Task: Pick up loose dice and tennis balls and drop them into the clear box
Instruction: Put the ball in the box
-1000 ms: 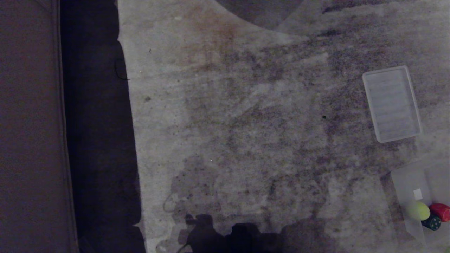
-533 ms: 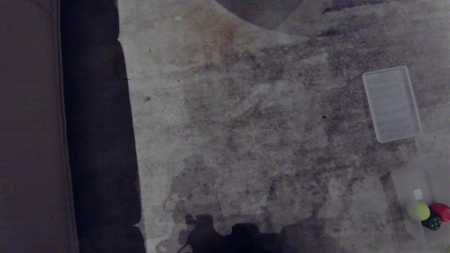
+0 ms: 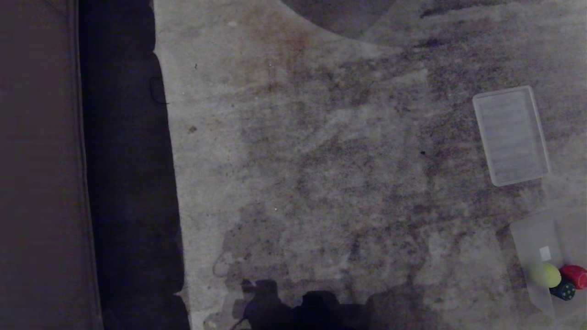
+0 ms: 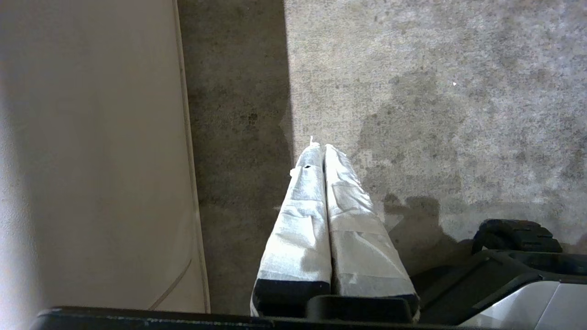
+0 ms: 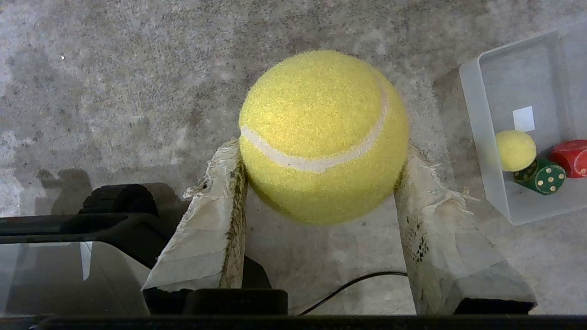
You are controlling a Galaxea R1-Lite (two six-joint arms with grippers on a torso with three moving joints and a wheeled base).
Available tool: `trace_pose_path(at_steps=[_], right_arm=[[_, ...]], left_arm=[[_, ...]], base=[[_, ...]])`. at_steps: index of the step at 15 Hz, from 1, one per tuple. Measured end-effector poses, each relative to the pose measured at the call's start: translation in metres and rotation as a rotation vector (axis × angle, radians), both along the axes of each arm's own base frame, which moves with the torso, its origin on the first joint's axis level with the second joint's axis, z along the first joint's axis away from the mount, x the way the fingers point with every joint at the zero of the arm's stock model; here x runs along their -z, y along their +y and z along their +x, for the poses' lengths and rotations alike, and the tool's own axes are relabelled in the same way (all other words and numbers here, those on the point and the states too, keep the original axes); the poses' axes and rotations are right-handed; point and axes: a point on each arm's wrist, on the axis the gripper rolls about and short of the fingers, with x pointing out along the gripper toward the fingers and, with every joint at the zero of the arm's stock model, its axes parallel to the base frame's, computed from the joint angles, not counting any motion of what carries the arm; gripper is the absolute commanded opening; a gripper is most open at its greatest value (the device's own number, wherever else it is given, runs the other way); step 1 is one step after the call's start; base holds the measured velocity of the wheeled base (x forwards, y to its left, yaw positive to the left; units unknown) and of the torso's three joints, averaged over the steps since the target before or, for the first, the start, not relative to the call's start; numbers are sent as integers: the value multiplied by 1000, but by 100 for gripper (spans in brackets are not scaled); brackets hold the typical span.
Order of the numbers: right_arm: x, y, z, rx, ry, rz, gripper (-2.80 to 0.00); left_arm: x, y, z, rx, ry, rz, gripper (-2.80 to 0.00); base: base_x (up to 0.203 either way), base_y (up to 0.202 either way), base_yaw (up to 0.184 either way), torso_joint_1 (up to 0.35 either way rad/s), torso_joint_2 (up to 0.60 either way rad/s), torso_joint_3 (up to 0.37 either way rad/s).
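Right end effector [image 5: 321, 183] clamped on tennis ball [image 5: 323, 135] — left end effector [image 4: 323, 151] closed, empty — clear box [image 5: 477, 133] nearby.

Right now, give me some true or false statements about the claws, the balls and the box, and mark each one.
1. The right claw grips a tennis ball between its fingers. True.
2. The left claw is holding a die. False: its fingers are pressed together with nothing between them.
3. The clear box already holds a second tennis ball, a green die and a red die. True.
4. The held ball is hanging directly above the box. False: it is over the carpet, with the box off to one side.
5. The ribbed clear lid covers the box. False: it lies flat on the carpet, apart from the box.
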Motion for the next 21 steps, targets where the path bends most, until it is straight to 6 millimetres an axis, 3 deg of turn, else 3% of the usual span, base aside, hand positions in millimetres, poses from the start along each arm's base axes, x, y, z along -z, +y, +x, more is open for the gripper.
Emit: trace_pose_path(at_steps=[8, 21], right_arm=[[0, 0, 0, 0, 1, 0, -280], [0, 0, 0, 0, 2, 0, -280]], left_arm=[[0, 0, 0, 2, 0, 1, -280], [0, 0, 0, -1, 0, -3, -280]], base=[[-1, 2, -20, 0, 0, 0], [0, 12, -163, 3, 2, 3]])
